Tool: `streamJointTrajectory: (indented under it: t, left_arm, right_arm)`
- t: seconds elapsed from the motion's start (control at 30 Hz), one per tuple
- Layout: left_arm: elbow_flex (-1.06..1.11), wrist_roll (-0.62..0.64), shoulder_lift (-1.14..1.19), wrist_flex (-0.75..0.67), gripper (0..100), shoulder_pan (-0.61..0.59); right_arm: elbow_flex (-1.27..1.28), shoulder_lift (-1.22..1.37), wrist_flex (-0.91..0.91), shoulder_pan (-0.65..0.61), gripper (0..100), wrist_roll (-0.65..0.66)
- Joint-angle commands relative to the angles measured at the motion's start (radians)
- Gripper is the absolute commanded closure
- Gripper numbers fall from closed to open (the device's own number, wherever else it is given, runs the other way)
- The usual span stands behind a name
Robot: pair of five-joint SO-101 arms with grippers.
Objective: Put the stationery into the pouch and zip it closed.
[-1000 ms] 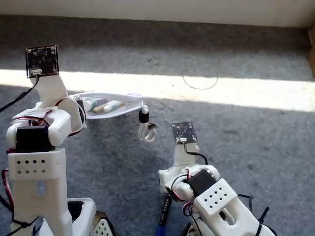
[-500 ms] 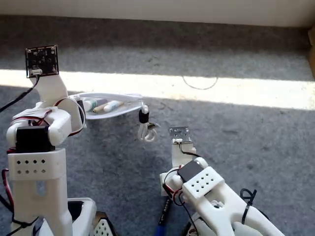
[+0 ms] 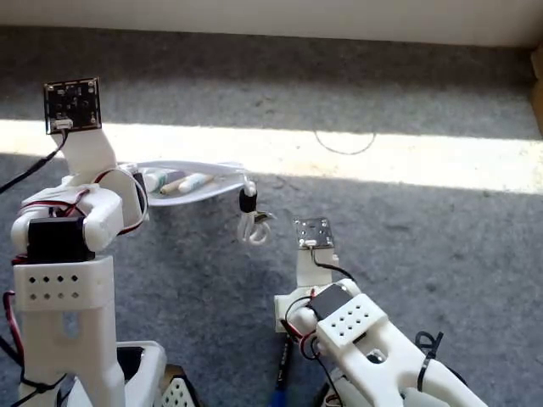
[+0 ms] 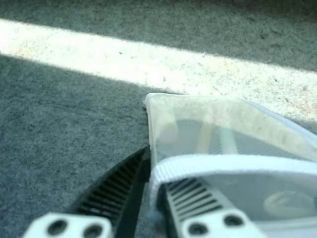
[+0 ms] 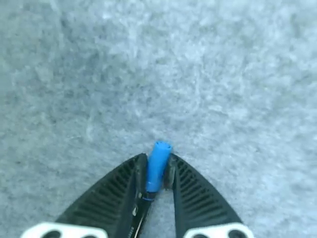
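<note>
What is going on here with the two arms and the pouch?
The left gripper is shut on an edge of the clear pouch, which already has a few stationery items inside. The right gripper is shut on a blue-capped pen, low near its own base and apart from the pouch. The pen is not yet in.

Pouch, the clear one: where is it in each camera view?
High view: pouch left of centre, at the sunlit strip's edge.
Left wrist view: pouch pinched in the left claw, strip behind.
Right wrist view: right claw grips a blue pen over carpet.
Shared landmark: the sunlit strip.
</note>
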Motion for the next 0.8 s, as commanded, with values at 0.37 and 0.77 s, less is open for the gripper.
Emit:
streamJointTrajectory:
  t: [0.37, 0.77]
  left_arm:
    - [-0.027, -0.009, 0.002, -0.006, 100, -0.013]
    - [-0.027, -0.009, 0.002, -0.006, 100, -0.013]
  right_arm:
    - [-0.139, -0.008, -0.012, 0.061, 98.7, -0.003]
    - [-0.364, -0.008, -0.012, 0.151, 98.7, 0.115]
